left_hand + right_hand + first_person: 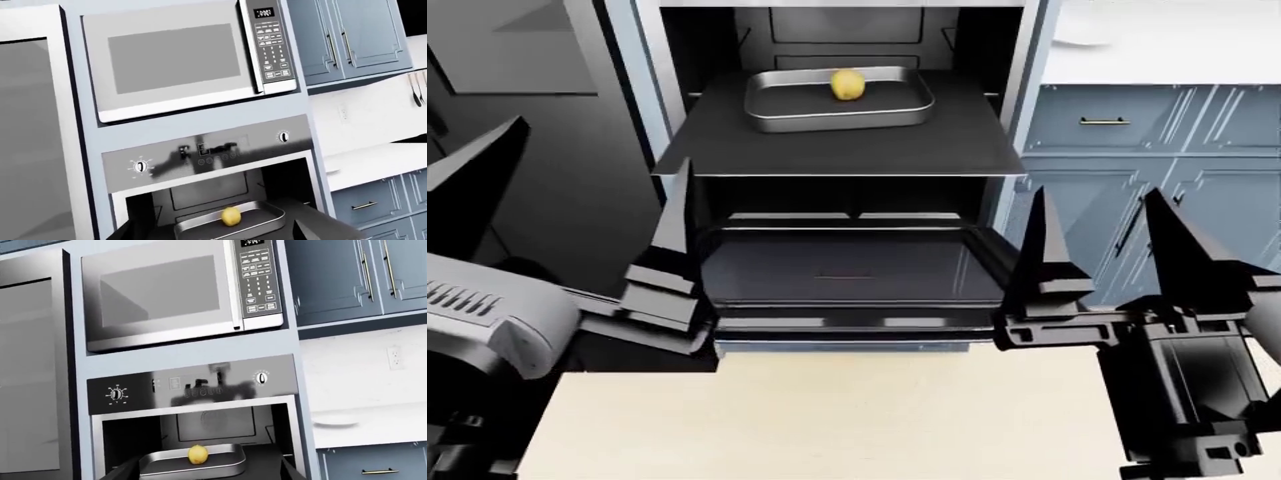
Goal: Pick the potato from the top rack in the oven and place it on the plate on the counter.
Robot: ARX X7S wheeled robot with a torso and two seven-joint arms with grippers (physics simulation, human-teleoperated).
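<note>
We judge the main risk at the oven (pixel 841 150): reaching over the pulled-out top rack (pixel 841 135), a finger could catch the baking tray (pixel 838 100) and roll the potato (pixel 846 85), upper centre. Both arms hang low; right gripper (pixel 1101 250) spreads wide, left gripper (pixel 674 260) does too.

- The potato (pixel 847 85), small, oval, yellow, lies in a grey metal tray (pixel 777 112) on the top rack (pixel 841 140).
- The rack juts from the oven (pixel 841 25).
- The white plate (pixel 1081 41) sits far right on the counter (pixel 1174 55).
</note>
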